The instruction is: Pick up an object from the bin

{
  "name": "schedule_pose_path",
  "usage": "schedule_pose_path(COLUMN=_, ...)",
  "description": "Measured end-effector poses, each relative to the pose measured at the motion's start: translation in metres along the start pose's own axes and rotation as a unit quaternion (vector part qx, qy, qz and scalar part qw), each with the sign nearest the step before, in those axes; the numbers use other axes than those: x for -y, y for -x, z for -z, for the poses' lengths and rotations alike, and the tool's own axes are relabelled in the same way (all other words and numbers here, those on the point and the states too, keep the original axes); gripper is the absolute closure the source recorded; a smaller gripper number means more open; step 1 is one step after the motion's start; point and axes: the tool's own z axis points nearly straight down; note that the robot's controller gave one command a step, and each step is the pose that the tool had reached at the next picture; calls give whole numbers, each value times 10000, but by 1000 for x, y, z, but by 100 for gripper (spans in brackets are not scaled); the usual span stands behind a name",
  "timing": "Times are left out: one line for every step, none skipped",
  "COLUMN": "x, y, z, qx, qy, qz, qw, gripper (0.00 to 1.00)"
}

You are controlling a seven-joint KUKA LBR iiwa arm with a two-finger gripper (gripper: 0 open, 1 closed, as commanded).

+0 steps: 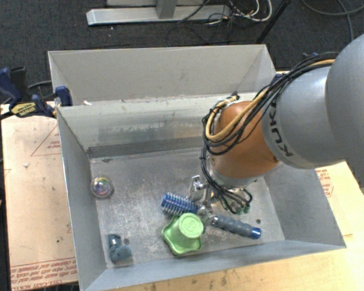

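The claw (206, 199) is seen low at the near-middle of the scratched grey bin (138, 145), just right of a blue brush (177, 203). Open or closed can't be told. It's crowded by a green cup (184, 234) and a grey-blue marker (237, 227) on the near side.

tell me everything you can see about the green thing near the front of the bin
The green piece looks like light green plastic: a lobed, flower-like outer edge round a paler round centre, possibly a small cup or lid seen from above. It lies on the floor of the bin near the front wall, about midway across. The blue bristled brush lies right behind it, seemingly touching its rim. The grey pen with a blue tip lies close by, toward the view's right; contact unclear.
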Motion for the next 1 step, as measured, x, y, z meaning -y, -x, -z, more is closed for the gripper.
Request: schedule_pose_path(x=13, y=-7, z=180, qx=-44, qy=8, qz=1009, qw=9949, gripper=100)
